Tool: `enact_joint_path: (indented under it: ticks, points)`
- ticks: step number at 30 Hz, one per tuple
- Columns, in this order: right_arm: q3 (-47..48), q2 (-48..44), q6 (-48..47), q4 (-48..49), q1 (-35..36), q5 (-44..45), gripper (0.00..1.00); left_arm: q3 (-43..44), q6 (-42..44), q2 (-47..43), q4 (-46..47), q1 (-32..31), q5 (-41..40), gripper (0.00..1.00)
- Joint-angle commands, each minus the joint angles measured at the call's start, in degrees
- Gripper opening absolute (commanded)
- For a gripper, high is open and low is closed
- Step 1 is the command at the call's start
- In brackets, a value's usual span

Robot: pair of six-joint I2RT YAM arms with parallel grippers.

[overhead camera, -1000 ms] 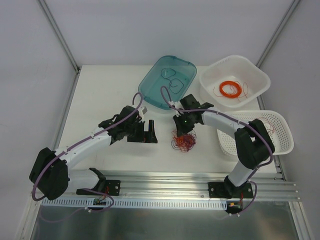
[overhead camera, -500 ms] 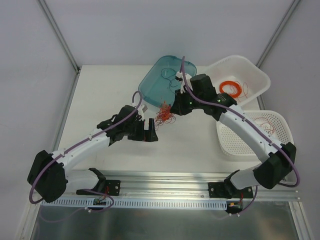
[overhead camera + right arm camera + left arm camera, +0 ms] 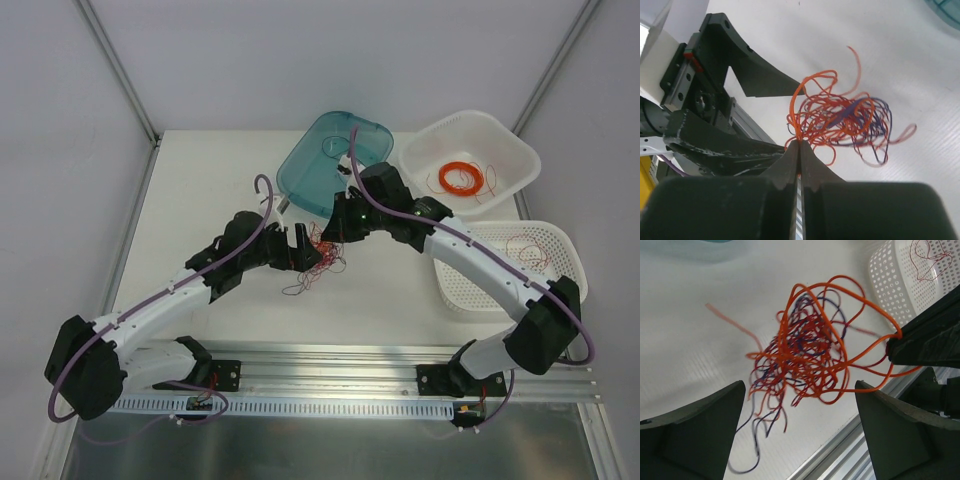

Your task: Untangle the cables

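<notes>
The cables are a loose wad of thin red, orange and dark blue wires hanging above the table. My right gripper is shut on a few orange strands at the wad's top, pinched at the fingertips. The rest of the cables dangle beyond them. My left gripper is open just left of the wad. In the left wrist view the cables hang ahead of and above the wide gap between the left gripper's fingers without touching them. Loose ends trail down to the table.
A teal tray with dark wires stands behind the grippers. A white basket at the back right holds a flat orange ring coil. Another white basket with a red wire is at the right. An aluminium rail runs along the front edge.
The right gripper lifted the wad off the table and carried it left to the left gripper. The left gripper turned and reached toward it.
</notes>
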Motion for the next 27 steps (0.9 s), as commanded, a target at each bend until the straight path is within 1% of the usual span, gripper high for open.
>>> enact_joint_path:
  ticks: [1,5,7,9,10,11,14,15,17,18,21,22,23,27]
  points:
    - [-0.7,0.2,4.7,5.3,0.9,0.5,0.01,-0.8,0.6,1.8,8.7,-1.0,2.5,0.92]
    - [-0.3,1.2,6.6,6.8,2.4,-1.1,0.01,-3.9,0.0,3.1,12.3,-1.4,-0.4,0.89]
    - [0.1,1.8,6.9,6.6,3.2,-1.6,0.01,-5.0,-1.1,3.8,14.0,-1.4,-3.9,0.86]
    - [0.4,1.9,6.8,5.8,4.2,-1.6,0.01,-6.7,-2.0,4.5,16.3,-1.4,-7.3,0.78]
    - [0.3,1.5,6.8,5.5,4.3,-1.6,0.01,-7.2,-2.3,5.0,16.9,-1.4,-7.9,0.75]
    - [0.2,1.3,6.3,4.6,4.4,-1.4,0.01,-7.7,-2.3,5.5,17.4,-1.4,-8.3,0.67]
    - [0.8,-0.6,3.9,1.3,4.3,1.5,0.01,-7.5,-2.4,8.3,17.3,-1.4,-8.9,0.55]
    - [1.2,-1.1,3.1,0.3,4.2,2.3,0.01,-7.5,-2.6,9.4,17.2,-1.4,-9.0,0.47]
    - [2.4,-2.2,1.8,-2.5,4.1,4.4,0.01,-7.9,-3.3,10.3,17.0,-1.4,-9.9,0.36]
    - [2.7,-3.2,0.6,-3.0,4.0,4.8,0.01,-8.0,-3.6,10.8,17.0,-1.4,-10.0,0.28]
    - [3.5,-5.3,-0.7,-5.4,3.7,5.4,0.01,-7.9,-4.6,12.1,14.9,-1.3,-14.0,0.15]
    - [3.6,-5.8,-1.1,-5.9,3.4,5.8,0.01,-7.5,-4.8,12.3,13.0,-1.3,-14.8,0.05]
    - [3.9,-6.3,-1.5,-7.4,3.1,6.4,0.01,-7.0,-4.7,12.6,12.2,-1.2,-16.0,0.0]
    - [5.2,-9.5,-3.9,-11.6,0.4,8.6,0.01,-6.4,-4.8,12.8,8.2,-0.9,-18.8,0.0]
